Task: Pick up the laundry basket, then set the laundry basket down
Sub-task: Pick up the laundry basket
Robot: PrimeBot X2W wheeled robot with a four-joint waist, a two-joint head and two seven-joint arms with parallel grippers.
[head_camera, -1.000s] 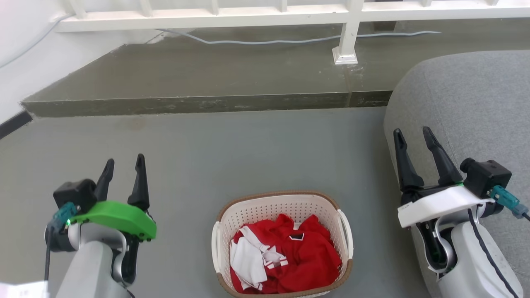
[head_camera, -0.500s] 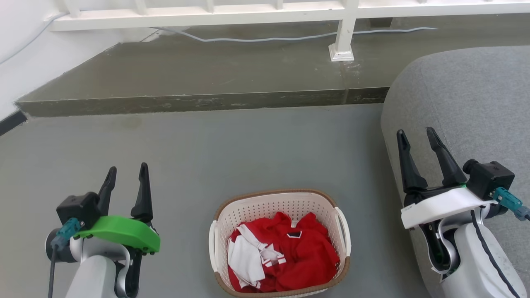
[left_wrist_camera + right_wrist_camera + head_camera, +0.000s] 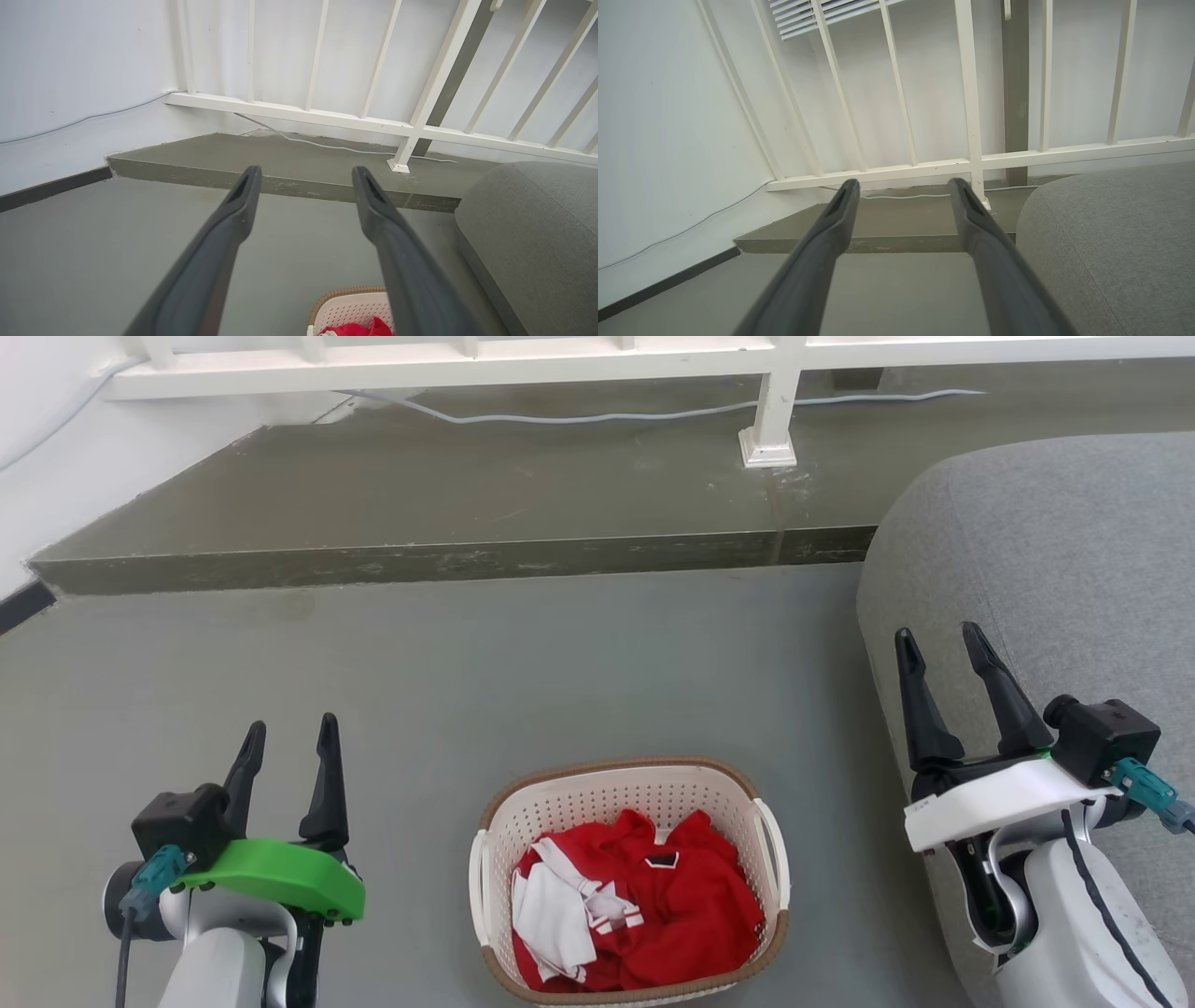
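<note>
Both left gripper and right gripper fingers spread, laundry basket between, grey sofa at right, step beyond

The laundry basket is set on the floor, with garments piled in it. The left tool is held to its left and the right tool to its right, both apart from it. A cushioned seat is placed at the floor's right side. Behind the basket, a raised step is laid across, on which a railing is mounted and a cable is run.
</note>
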